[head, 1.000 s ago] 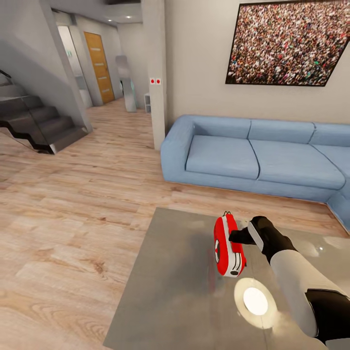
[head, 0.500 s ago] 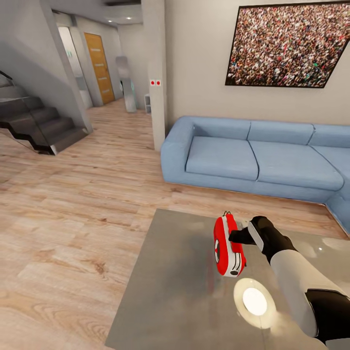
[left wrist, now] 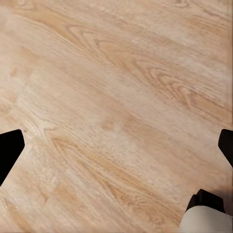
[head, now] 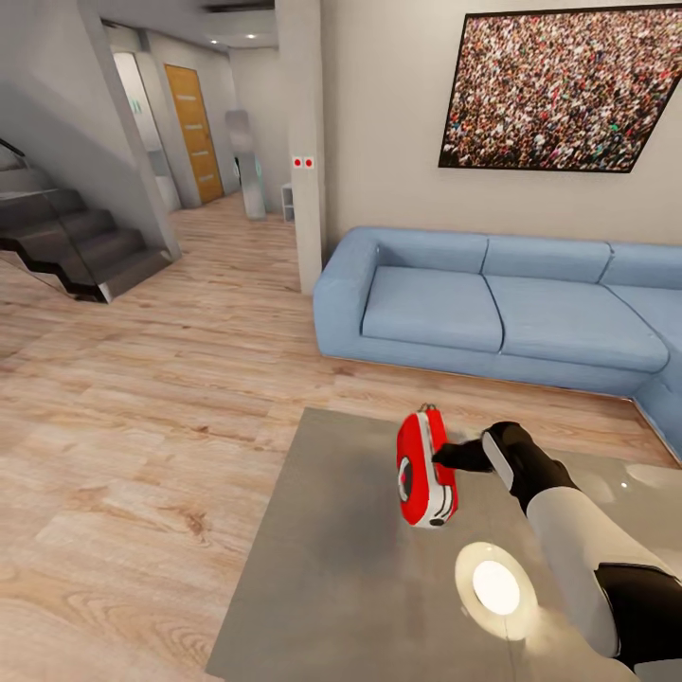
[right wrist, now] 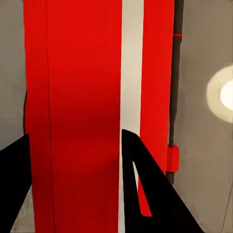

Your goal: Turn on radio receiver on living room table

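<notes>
The red radio receiver, with its white trim band, is held upright above the glossy grey table, its dial facing left. My right gripper reaches in from the right, and its dark fingertips grip the radio. In the right wrist view the radio is very close. The right gripper has the radio held between its black fingers. My left gripper hangs open over bare wood floor.
A blue sectional sofa runs along the wall behind the table, under a framed crowd photo. Light wood floor spreads to the left towards dark stairs and a hallway. A round lamp reflection glares on the tabletop.
The radio has shifted left and slightly away above the table. My right gripper has followed it, still holding it. The view moved up very slightly early on.
</notes>
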You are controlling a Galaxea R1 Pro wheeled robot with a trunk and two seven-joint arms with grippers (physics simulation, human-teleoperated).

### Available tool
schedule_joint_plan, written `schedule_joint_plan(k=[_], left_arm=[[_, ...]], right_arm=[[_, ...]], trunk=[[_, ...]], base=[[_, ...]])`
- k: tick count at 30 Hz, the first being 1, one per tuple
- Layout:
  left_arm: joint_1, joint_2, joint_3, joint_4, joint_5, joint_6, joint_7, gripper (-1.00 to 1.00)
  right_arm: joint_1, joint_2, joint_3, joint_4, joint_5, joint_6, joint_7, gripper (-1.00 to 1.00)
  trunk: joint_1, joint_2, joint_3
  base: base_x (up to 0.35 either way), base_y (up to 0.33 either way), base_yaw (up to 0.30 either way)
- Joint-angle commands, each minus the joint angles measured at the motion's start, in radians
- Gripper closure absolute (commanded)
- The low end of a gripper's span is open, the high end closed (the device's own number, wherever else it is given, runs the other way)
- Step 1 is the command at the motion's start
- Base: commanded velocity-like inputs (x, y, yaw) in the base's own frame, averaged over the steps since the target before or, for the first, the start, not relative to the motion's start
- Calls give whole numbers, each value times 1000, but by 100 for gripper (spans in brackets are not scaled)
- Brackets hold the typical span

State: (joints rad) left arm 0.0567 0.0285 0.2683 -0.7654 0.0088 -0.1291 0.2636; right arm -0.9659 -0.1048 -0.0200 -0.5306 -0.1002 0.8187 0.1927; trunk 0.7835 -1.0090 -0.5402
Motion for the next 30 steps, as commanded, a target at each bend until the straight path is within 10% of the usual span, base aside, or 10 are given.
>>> schedule_joint_plan(k=[1, 8, 15, 18, 23, 24, 30], left_arm=[[0, -4, -2, 0, 0, 1, 0, -100], [0, -19, -8, -43, -2, -1, -6, -100], [0, -9, -7, -290, -7, 37, -10, -100], [0, -9, -7, -440, -5, 137, -11, -100], [0, -11, -10, -630, -3, 282, -18, -100], [0, -12, -11, -667, -2, 302, -28, 100], [0, -21, -106, -759, 3, 334, -164, 100]], right_arm=[[0, -1, 0, 1, 18, -9, 43, 100], [2, -10, 2, 2, 88, -34, 245, 100], [4, -11, 2, 16, 246, -118, 469, 100], [4, -11, 2, 30, 336, -162, 555, 100], [4, -10, 2, 40, 375, -195, 646, 100], [4, -10, 2, 43, 379, -198, 668, 100], [4, -10, 44, 66, 414, -253, 836, 100]], trunk=[[0, 0, 0], [0, 0, 0], [0, 0, 0], [0, 0, 0], [0, 0, 0], [0, 0, 0], [0, 0, 0]], base=[[0, 0, 0], [0, 0, 0], [0, 0, 0], [0, 0, 0], [0, 0, 0], [0, 0, 0], [0, 0, 0]])
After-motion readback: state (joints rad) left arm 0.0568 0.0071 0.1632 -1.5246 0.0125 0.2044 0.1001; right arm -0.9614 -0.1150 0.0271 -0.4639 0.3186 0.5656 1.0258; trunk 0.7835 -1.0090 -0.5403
